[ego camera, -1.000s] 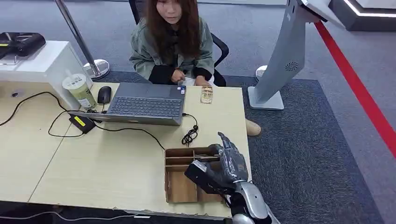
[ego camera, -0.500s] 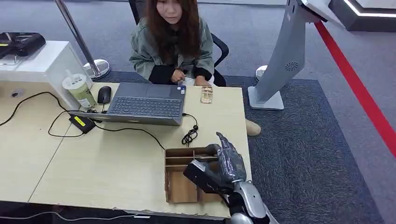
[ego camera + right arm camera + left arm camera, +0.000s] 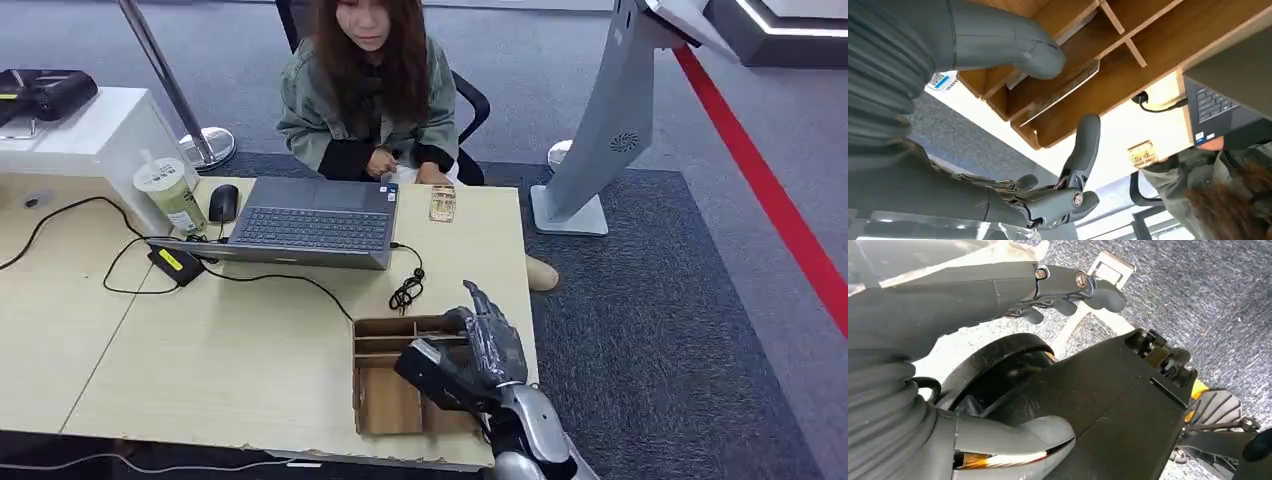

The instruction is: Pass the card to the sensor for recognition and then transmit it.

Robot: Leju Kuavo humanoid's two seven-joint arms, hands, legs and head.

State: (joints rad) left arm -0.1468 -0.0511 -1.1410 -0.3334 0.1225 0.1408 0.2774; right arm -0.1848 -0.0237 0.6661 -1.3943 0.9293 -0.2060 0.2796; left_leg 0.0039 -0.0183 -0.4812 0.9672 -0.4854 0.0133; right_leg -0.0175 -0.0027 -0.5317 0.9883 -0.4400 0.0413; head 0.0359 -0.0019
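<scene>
Your right hand (image 3: 478, 352) over the wooden tray (image 3: 385, 398), thumb on a card (image 3: 1060, 92) in it — fingers spread, grip unclear — left hand (image 3: 1068, 287) loosely curled, empty.

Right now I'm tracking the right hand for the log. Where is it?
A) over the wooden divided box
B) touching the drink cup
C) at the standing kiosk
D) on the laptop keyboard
A: the right hand hangs over the wooden divided box at the table's near edge.

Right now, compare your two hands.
The right hand hovers over the box; the left hand hangs above carpet. The right hand's thumb sits by the card; the left hand reaches for nothing. Both hold nothing.
</scene>
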